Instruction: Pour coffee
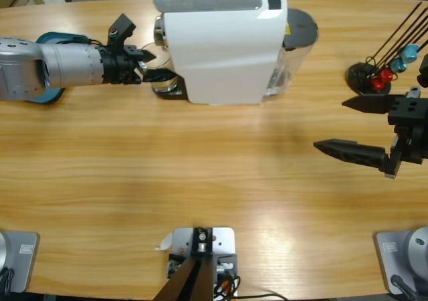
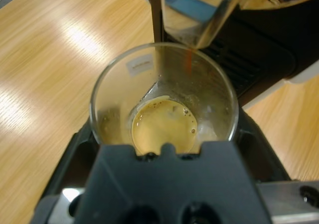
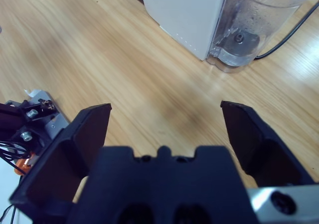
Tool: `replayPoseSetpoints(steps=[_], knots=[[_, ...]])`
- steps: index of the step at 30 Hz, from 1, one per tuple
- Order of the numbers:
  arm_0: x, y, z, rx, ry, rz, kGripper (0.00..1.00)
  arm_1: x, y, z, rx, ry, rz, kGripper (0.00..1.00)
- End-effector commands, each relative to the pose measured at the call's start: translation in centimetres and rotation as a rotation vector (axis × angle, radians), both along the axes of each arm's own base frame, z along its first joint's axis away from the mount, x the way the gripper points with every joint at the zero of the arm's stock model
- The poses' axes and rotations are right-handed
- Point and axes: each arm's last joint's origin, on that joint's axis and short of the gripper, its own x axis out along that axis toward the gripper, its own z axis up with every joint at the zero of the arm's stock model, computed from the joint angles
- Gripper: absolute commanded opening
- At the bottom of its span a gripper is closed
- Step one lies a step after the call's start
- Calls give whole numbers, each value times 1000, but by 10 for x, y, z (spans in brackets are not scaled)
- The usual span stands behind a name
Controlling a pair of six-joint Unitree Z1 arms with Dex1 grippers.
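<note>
High view straight down over the wooden table [image 1: 200,167]; left wrist view close, tilted down into a glass [image 2: 164,104] under the coffee machine [image 1: 224,43]; right wrist view farther off, facing that machine [image 3: 184,15], shared with both

One white coffee machine [image 1: 221,47] stands on the desk [image 1: 200,167], with one clear water tank [image 1: 294,53] at its back. One glass cup [image 2: 164,104] sits under its spout. One black stand [image 1: 366,77] holds what look like red and blue coffee capsules. Two arms, one gripper each.
</note>
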Motion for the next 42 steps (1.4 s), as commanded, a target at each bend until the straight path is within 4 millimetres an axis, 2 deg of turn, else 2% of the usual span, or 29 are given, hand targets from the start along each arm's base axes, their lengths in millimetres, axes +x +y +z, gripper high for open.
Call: replayPoseSetpoints(steps=[1,4,10,18,22,25,28,37,42], knots=[[1,1,-17,8,51,-8,430,1,2,-8,-19,23,2,1000],[-8,14,-10,10,44,23,430,1,2,-8,-19,22,3,1000],[-29,45,18,11,-12,119,430,0,2,-7,-16,20,3,1000],[-67,97,64,21,-79,316,430,-1,1,-7,-11,15,4,1000],[-75,129,72,11,-52,473,430,-2,0,-6,-8,12,5,1000],[-69,148,70,-4,-26,584,430,-2,0,-6,-6,11,5,1000],[-55,160,62,2,-10,663,430,-2,0,-6,-4,9,6,1000],[-5,198,12,6,30,818,433,-6,-3,-5,10,-6,7,1000],[13,214,-6,1,36,869,434,-7,-4,-5,16,-12,8,1000]])
